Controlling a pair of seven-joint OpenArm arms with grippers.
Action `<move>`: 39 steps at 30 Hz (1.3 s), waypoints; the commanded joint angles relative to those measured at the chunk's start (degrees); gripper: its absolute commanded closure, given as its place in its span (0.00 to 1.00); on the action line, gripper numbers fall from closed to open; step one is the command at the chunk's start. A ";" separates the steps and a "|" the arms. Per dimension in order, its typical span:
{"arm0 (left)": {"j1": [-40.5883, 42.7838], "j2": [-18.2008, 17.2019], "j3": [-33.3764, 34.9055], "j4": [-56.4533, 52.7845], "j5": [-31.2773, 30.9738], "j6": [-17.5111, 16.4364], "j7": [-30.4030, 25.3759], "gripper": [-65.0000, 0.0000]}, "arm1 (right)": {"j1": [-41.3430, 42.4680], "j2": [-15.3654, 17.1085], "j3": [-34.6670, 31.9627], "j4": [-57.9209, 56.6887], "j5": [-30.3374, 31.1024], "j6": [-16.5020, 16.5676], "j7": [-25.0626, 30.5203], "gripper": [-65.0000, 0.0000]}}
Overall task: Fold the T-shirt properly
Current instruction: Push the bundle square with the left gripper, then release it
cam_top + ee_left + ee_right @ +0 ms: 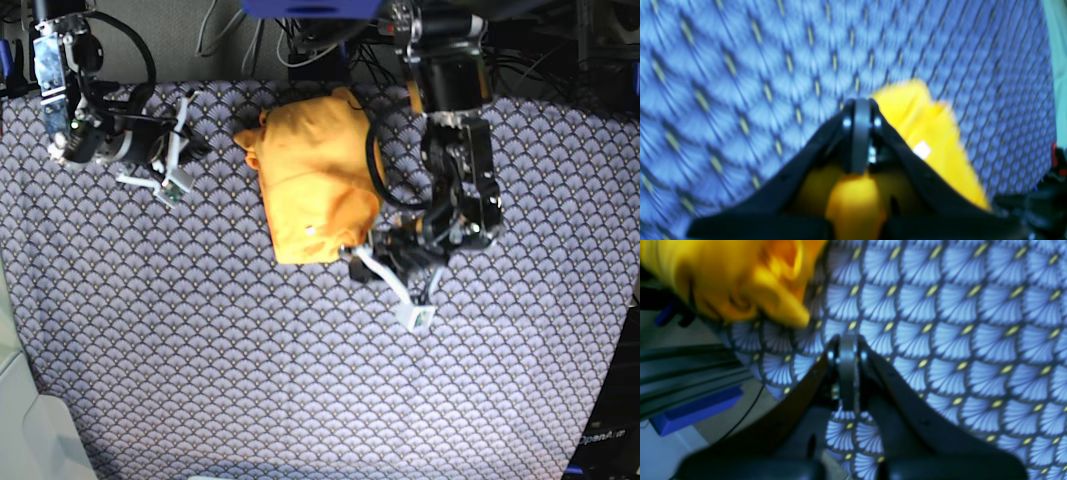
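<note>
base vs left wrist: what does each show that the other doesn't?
Base only: both arms, the right gripper shut and clear of the shirt, and the whole, mostly folded T-shirt.
Left wrist only: close-up of the left gripper shut on a corner of the shirt.
Both: the yellow T-shirt, its white tag and the blue patterned cloth.

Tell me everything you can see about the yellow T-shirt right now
The yellow-orange soft cotton T-shirt lies mostly folded into a long, rough rectangle on the blue-grey scallop-patterned cloth near the far middle of the table. A small white tag shows near its lower edge. The left tool is shut at the shirt's lower corner, with yellow fabric showing beneath it, seemingly pinching that corner. The right tool is shut and apart from the shirt, holding nothing.
</note>
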 commanded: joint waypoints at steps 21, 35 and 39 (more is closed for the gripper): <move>6.69 -1.79 0.38 3.47 -1.66 5.26 -4.16 1.00 | 1.35 -0.60 5.79 0.81 0.93 0.32 1.09 1.00; -5.00 0.40 0.47 -12.00 -1.66 5.26 -9.43 1.00 | -1.11 -4.03 0.78 1.07 0.93 0.32 1.35 1.00; -6.23 0.40 0.12 -10.33 -1.75 5.26 -6.71 1.00 | -1.29 -0.78 0.95 4.77 1.10 0.32 1.09 1.00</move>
